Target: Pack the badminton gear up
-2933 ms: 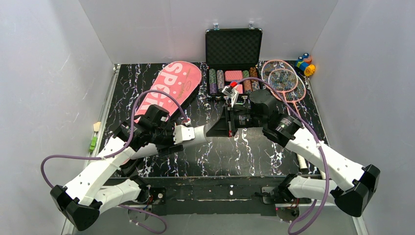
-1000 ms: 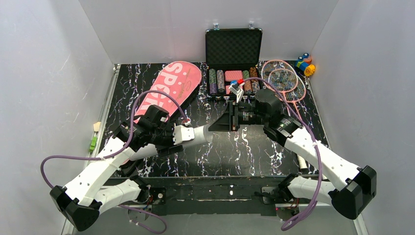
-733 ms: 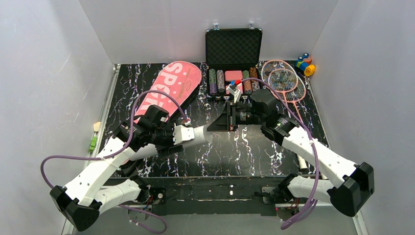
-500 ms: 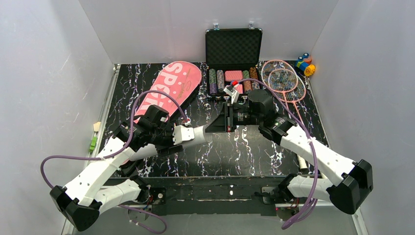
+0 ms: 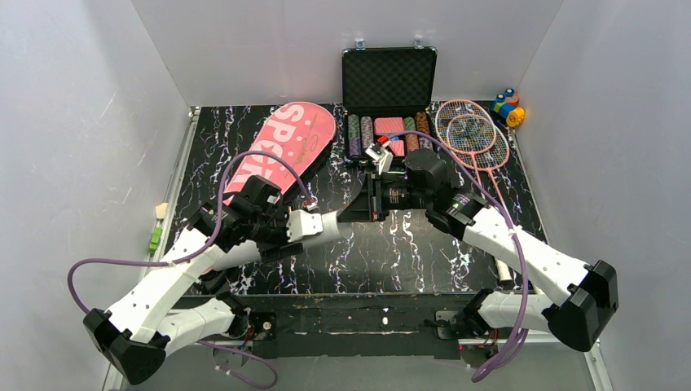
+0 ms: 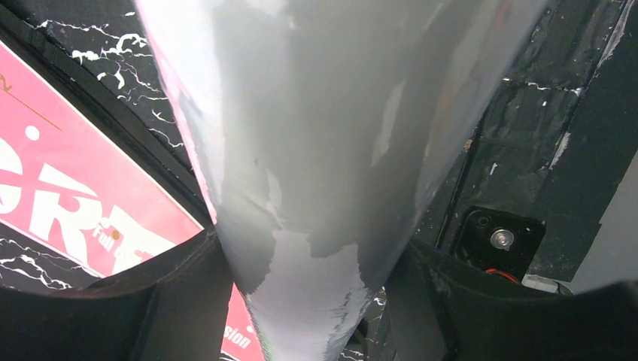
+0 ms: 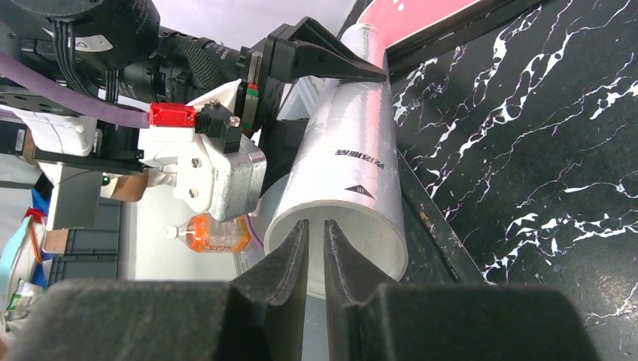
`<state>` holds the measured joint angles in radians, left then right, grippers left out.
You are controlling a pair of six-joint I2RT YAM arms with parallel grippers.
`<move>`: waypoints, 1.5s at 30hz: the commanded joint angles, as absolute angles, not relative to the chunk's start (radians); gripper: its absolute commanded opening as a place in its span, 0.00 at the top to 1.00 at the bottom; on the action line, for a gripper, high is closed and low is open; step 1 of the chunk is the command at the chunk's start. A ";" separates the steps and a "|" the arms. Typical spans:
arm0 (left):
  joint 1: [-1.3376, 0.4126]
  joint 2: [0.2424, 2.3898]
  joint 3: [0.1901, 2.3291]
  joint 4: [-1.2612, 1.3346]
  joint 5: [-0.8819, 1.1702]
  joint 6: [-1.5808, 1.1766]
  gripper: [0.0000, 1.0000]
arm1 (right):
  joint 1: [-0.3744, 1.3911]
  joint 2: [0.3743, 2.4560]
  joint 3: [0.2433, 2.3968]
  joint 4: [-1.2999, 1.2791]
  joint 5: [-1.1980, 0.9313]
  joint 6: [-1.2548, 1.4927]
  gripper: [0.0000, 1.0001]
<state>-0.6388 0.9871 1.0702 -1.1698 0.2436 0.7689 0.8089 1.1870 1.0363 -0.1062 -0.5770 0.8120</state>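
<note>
My left gripper point(image 5: 287, 226) is shut on the long white tube point(image 5: 324, 221) and holds it tilted above the table, open end pointing right. In the left wrist view the tube point(image 6: 316, 150) fills the gap between the fingers point(image 6: 180, 301). My right gripper point(image 5: 359, 210) is slightly open and its tips sit just inside the tube's open mouth point(image 7: 353, 173), with nothing visible between them point(image 7: 316, 223). The pink "SPORT" bag point(image 5: 281, 151) lies at the back left. Two pink rackets point(image 5: 473, 134) lie at the back right. I see no shuttlecock plainly.
The open black poker chip case point(image 5: 389, 98) stands at the back centre, just behind the right gripper. Toy blocks point(image 5: 508, 106) sit in the back right corner. A racket's white handle point(image 5: 503, 270) lies near the table's right front edge.
My right gripper has slid a little to the left, bringing its fingertips into the tube's open end. The left arm and the tube have stayed put.
</note>
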 commanded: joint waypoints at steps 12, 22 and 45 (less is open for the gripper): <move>-0.644 0.981 1.132 -1.102 0.304 0.739 0.77 | 0.830 1.059 0.964 -0.117 -0.469 0.805 0.78; -0.643 0.982 1.153 -1.108 0.308 0.731 0.77 | 0.830 1.079 0.945 -0.087 -0.480 0.827 0.83; -0.239 1.308 1.302 -0.914 0.089 0.654 0.85 | 0.608 0.838 1.009 -0.389 -0.291 0.760 0.25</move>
